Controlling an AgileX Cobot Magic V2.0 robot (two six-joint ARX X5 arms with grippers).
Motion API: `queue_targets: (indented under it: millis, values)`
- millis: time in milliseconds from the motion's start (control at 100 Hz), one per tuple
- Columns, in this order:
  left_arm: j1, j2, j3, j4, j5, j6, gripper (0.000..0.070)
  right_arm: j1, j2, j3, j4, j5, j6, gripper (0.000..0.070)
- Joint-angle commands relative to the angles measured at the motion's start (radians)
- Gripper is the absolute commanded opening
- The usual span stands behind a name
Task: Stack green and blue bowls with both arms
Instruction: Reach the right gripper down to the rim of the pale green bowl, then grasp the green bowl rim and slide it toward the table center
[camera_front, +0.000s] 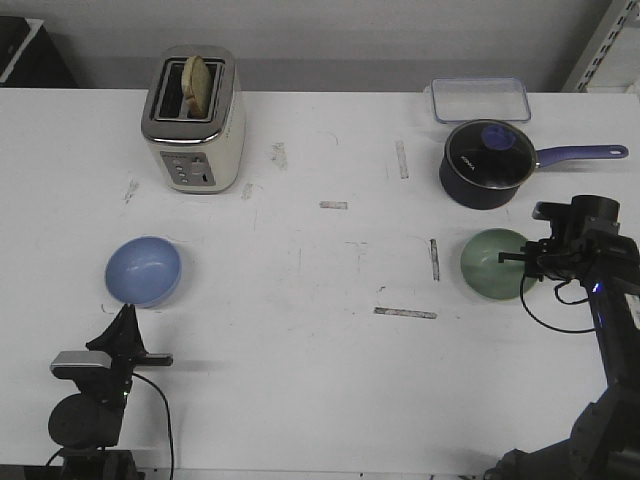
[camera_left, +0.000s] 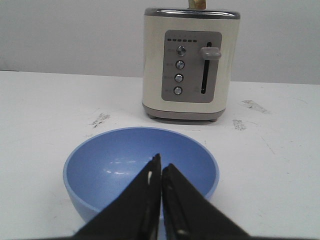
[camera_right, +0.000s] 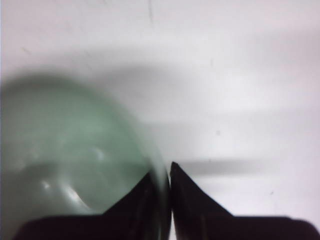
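Right gripper (camera_right: 167, 172) pinches the green bowl's (camera_front: 493, 262) rim at table right, below the saucepan (camera_front: 484, 164). Left gripper (camera_left: 161, 167) pressed together, holding nothing — blue bowl (camera_left: 140, 167) just ahead, near the toaster (camera_front: 194, 120). White table (camera_front: 320, 350) scuffed — grey wall behind.

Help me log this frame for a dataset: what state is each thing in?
blue bowl: upright, empty, on table
green bowl: rim pinched by right gripper
left gripper: shut, empty, beside blue bowl
toaster: bread sticking up, lever raised
saucepan: lid on
clear container: empty
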Motion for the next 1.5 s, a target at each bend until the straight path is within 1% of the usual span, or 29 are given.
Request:
queue_targets:
  millis: [0,100,180,270,360,510,640,720,790,830,1020,1260,1490]
  values:
    - [0.002,-0.002,-0.021,0.016,0.001,0.004,0.0001,0.016,-0.047,0.048,0.005,-0.033,0.023,0.0005]
    - [0.002,-0.002,-0.021,0.016,0.001,0.004,0.0001,0.074,-0.109,0.077,-0.015,-0.085,0.06,0.0004]
    - [0.002,-0.002,-0.021,0.016,0.001,0.004,0.0001,0.153,-0.155,0.086,-0.017,-0.107,0.118,0.0004]
    - [0.002,-0.002,-0.021,0.016,0.001,0.004,0.0001,0.273,-0.192,0.086,-0.016,-0.148,0.158,0.0004]
    - [0.002,-0.002,-0.021,0.016,0.001,0.004,0.0001,0.422,-0.196,0.086,-0.023,-0.194,0.168,0.0004]
    - [0.002,-0.002,-0.021,0.016,0.001,0.004,0.0001,0.655,-0.154,0.086,-0.032,-0.178,0.176,0.0004]
    - [0.002,-0.002,-0.021,0.016,0.001,0.004,0.0001,0.784,-0.094,0.082,-0.031,-0.173,0.179,0.0004]
    - [0.002,-0.002,-0.021,0.016,0.001,0.004,0.0001,0.841,-0.051,0.082,-0.031,-0.127,0.176,0.0004]
    - [0.002,-0.002,-0.021,0.016,0.001,0.004,0.0001,0.876,-0.011,0.082,-0.021,-0.08,0.175,0.0004]
    - [0.002,-0.002,-0.021,0.016,0.001,0.004,0.0001,0.889,0.01,0.082,-0.013,-0.069,0.173,0.0004]
    - [0.002,-0.002,-0.021,0.015,0.001,0.004,0.0001,0.909,0.095,0.081,0.038,-0.074,0.161,0.0004]
    - [0.002,-0.002,-0.021,0.015,0.001,0.004,0.0001,0.91,0.174,0.075,0.039,-0.074,0.131,0.0004]
    - [0.002,-0.002,-0.021,0.015,0.001,0.004,0.0001,0.911,0.181,0.07,0.039,-0.079,0.126,0.0008]
